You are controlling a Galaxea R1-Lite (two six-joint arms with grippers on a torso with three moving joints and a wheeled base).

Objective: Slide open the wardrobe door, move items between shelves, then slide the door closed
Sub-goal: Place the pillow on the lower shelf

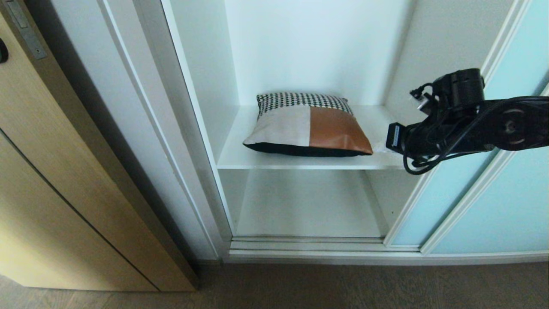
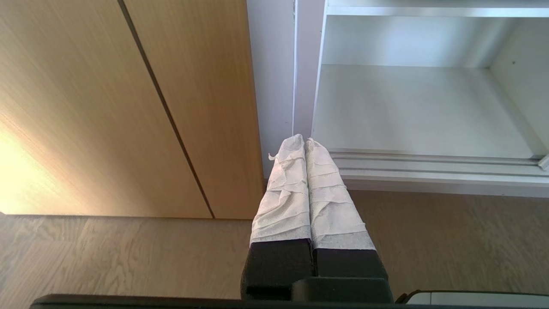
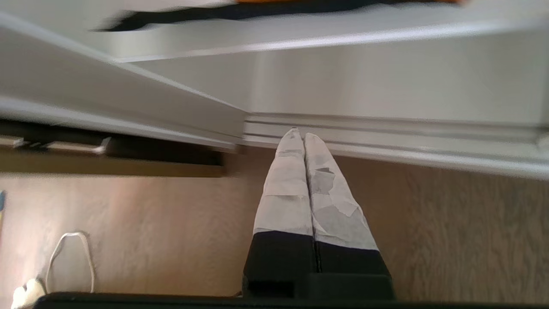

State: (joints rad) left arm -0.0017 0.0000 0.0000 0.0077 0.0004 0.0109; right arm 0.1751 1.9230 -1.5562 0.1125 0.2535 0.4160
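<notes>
The sliding wardrobe door [image 1: 484, 201], pale-blue frosted glass in a slim white frame, stands slid to the right, so the white interior shows. One patchwork cushion [image 1: 306, 126] lies flat on the upper shelf [image 1: 233, 161]; the lower shelf [image 1: 309, 206] beneath it is bare. My right arm [image 1: 463, 120] reaches in from the right, in front of the glass door's edge and to the right of the cushion. In the right wrist view my right gripper [image 3: 300, 134] is shut and holds nothing, pointing at the floor track, with the cushion's black edge [image 3: 257, 10] above it. My left gripper [image 2: 304, 139] is shut and empty, low by the wardrobe's left post.
A tan wood door [image 1: 64, 171] with a black lever handle [image 1: 2, 50] stands to the left of the wardrobe. The door track [image 1: 309, 245] runs along the wardrobe's foot above the wood floor [image 1: 343, 287]. A white cable [image 3: 68, 257] lies on the floor.
</notes>
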